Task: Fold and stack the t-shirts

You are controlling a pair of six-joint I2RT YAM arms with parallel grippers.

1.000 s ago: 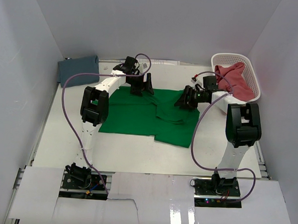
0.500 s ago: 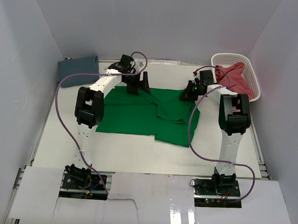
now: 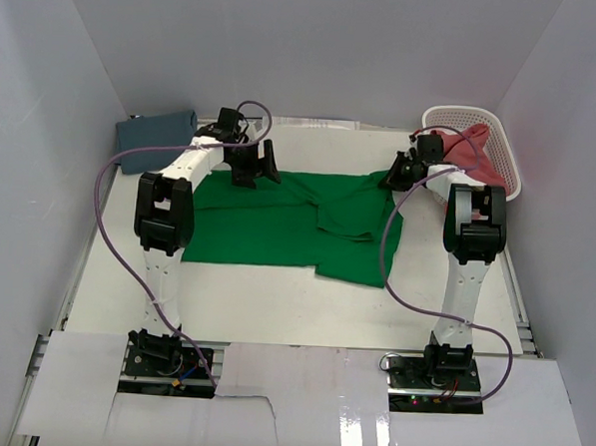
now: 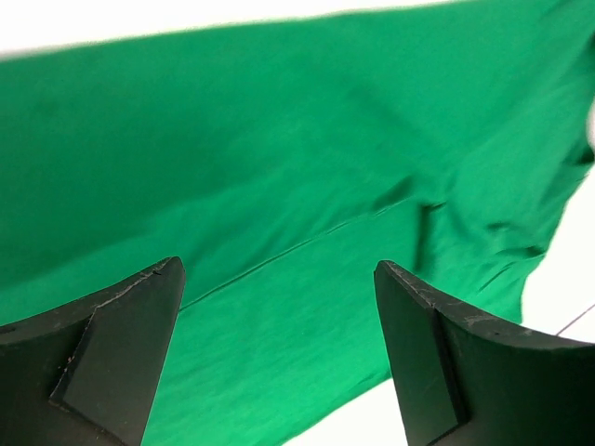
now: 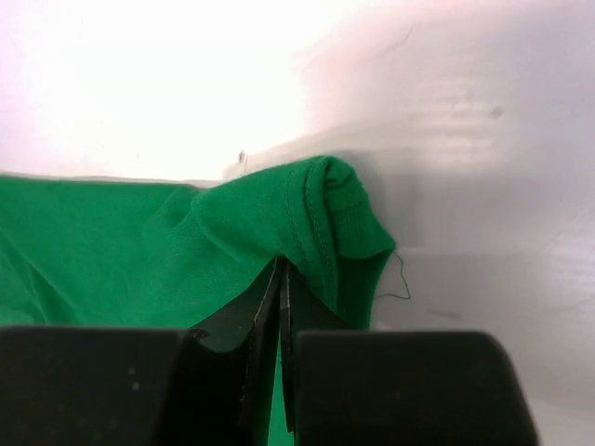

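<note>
From above, the green t-shirt (image 3: 278, 222) lies spread and partly folded mid-worktop (image 3: 254, 301), with the left gripper (image 3: 253, 171) and right gripper (image 3: 401, 173) at its far edge, the blue t-shirt (image 3: 154, 138) in the far-left corner and the red t-shirt (image 3: 462, 152) in the white basket (image 3: 509, 154). The left wrist view shows the left gripper (image 4: 276, 268) spread wide and empty over green cloth (image 4: 279, 139). The right wrist view shows the right gripper (image 5: 282, 279) closed, pinching the green t-shirt (image 5: 139, 251) at its hemmed edge
</note>
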